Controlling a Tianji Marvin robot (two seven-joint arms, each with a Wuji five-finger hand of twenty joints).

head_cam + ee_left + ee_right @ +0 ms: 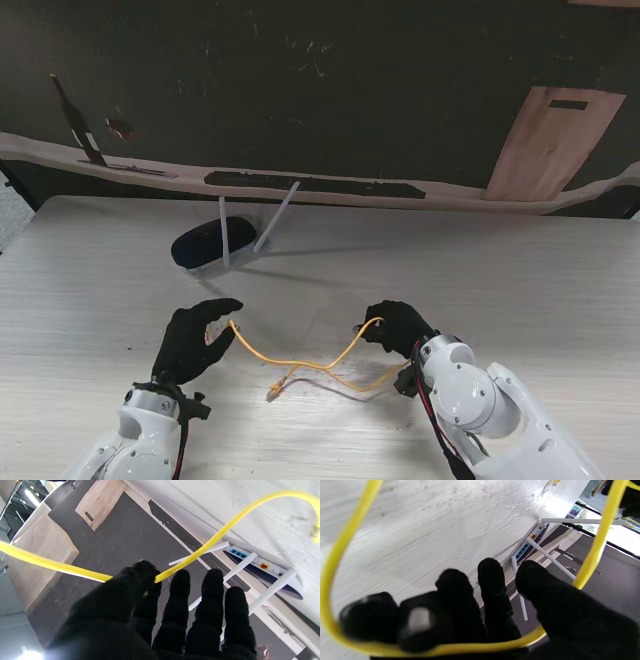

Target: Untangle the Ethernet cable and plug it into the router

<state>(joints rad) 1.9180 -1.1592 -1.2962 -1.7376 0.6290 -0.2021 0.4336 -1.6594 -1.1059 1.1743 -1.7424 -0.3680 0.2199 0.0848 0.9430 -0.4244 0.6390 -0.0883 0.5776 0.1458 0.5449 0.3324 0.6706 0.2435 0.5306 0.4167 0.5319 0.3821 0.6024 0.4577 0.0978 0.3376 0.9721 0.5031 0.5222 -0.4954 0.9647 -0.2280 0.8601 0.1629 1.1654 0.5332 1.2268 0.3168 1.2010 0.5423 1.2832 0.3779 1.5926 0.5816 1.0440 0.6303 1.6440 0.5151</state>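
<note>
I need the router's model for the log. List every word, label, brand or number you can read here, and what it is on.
No text can be read in any view.
Router: no brand or model shows; its blue and orange ports carry no legible markings.
Yellow Ethernet cable: no print visible on the jacket.
Wooden board: its dark patch is too small to read.

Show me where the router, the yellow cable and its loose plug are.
router (200,247): stand view, dark body.
yellow cable (305,364): stand view, sagging middle.
loose plug (272,391): stand view, free end on table.
</note>
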